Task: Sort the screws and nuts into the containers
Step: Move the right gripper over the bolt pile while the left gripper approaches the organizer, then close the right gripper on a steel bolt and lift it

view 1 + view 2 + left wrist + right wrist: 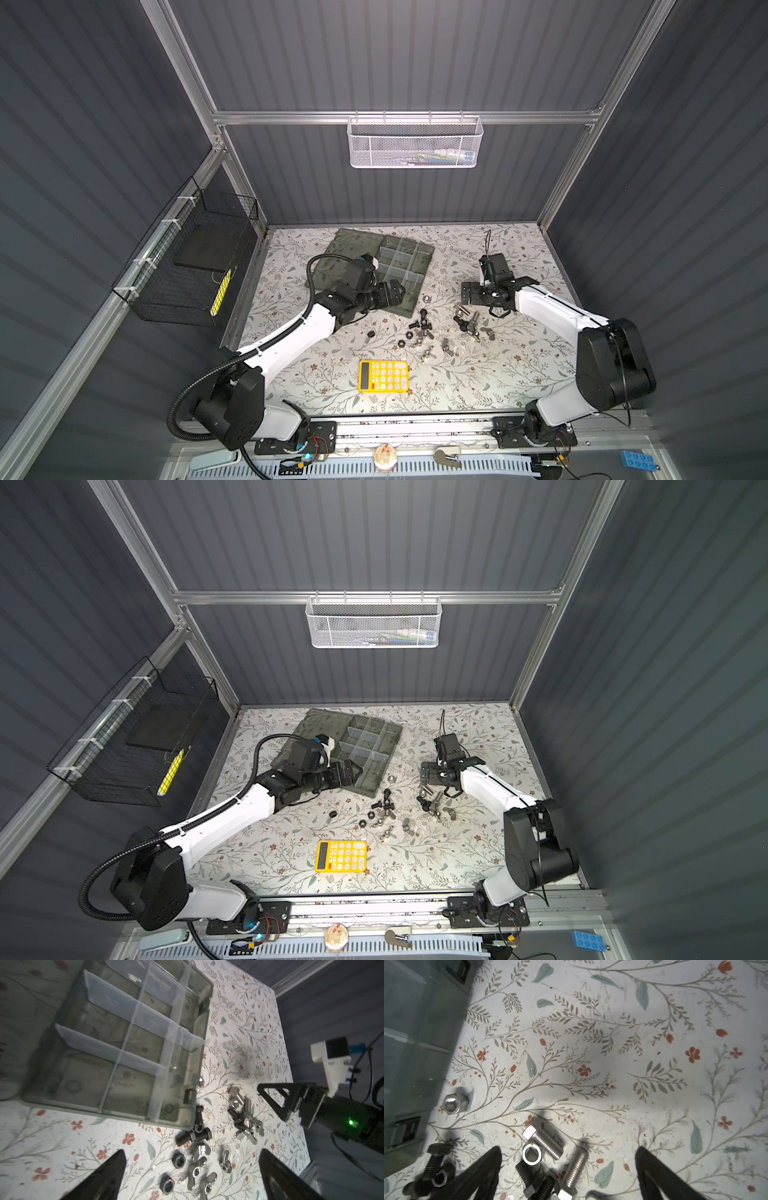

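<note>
The containers [401, 259] are compartments of a grey-green organiser box at the back middle of the table, also seen in the left wrist view as containers [133, 1057] with pale dividers. Loose black screws [193, 1136], black hex nuts [178, 1160] and silver wing nuts [196, 1169] lie in front of the box. My left gripper [192, 1153] hovers open over them, at the box's near corner [399, 293]. My right gripper [568, 1149] stands open over silver screws [544, 1142], to the right of the box [465, 293]. A silver hex nut [452, 1103] lies beside the box.
The box's flat lid [349, 245] lies open to its left. A yellow calculator [383, 376] lies near the front middle. A white mesh basket [414, 143] hangs on the back wall and a black wire basket [191, 266] on the left wall.
</note>
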### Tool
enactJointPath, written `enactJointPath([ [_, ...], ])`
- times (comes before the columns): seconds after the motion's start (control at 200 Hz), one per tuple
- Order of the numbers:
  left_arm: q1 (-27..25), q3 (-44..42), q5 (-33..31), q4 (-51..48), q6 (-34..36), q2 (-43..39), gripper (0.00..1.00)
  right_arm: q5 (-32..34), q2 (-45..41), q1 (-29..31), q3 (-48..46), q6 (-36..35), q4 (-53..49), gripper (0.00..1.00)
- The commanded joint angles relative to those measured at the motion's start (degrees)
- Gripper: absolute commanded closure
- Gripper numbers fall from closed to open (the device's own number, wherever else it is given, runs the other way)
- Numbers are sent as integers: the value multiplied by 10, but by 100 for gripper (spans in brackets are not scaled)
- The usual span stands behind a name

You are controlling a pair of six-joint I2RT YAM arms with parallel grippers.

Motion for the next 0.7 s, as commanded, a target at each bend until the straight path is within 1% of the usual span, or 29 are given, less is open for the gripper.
enactJointPath([
  [0.0,-31,26,-44,-2,-17,14,0,6,21,4,21,-26,-42,5],
  [0.04,-39,32,-50,-4,-17,21,0,-4,29,6,28,-28,-46,8],
  [0.13,-51,48,-56,-19,-16,36,0,-18,55,11,49,-35,-62,22],
  [0.18,-58,52,-59,-22,-16,43,0,-36,67,12,59,-36,-63,25],
  [0.245,-65,51,-59,-19,-18,49,0,-55,79,14,67,-38,-60,28],
  [0.365,-68,49,-52,-15,-19,58,0,-53,105,23,86,-39,-75,33],
  [0.47,-69,52,-44,-18,-9,59,0,-74,120,25,84,-29,-65,38],
  [0.69,-70,49,-45,-40,7,39,0,-58,147,40,73,-10,-57,44],
])
